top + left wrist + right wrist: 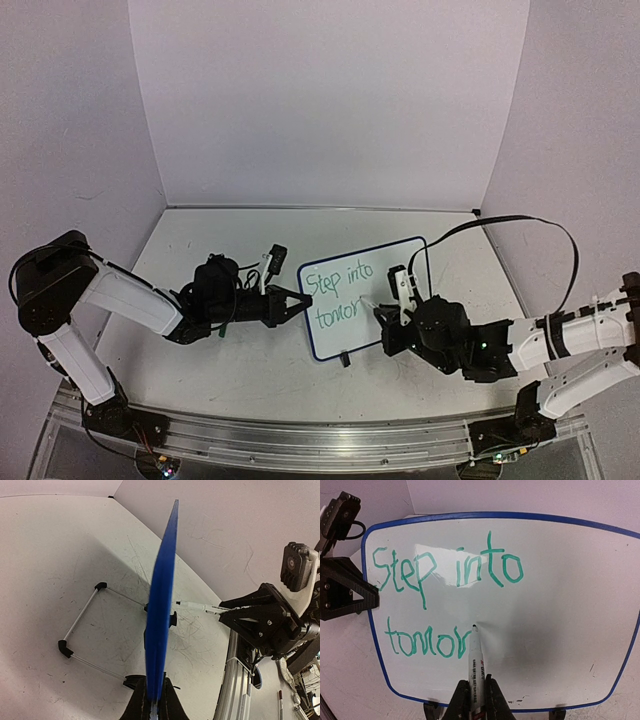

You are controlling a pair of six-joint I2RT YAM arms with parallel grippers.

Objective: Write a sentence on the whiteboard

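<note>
The whiteboard (pixel 365 295) stands tilted at mid-table, with a dark blue rim and small black feet. It fills the right wrist view (pixel 545 605) and shows edge-on in the left wrist view (pixel 162 600). The sentence (pixel 336 295) in green reads "Step into" above "tomor" (pixel 427 642). My left gripper (pixel 293 303) is shut on the board's left edge (pixel 155 697). My right gripper (pixel 388 317) is shut on a white marker (pixel 477 670) whose tip hovers just off the board just right of the last "r".
The board's wire stand (pixel 85 625) with black corner caps lies behind it on the tabletop. Faint grey scribbles mark the table. An aluminium rail (pixel 300 440) runs along the near edge. White walls close in the back and sides.
</note>
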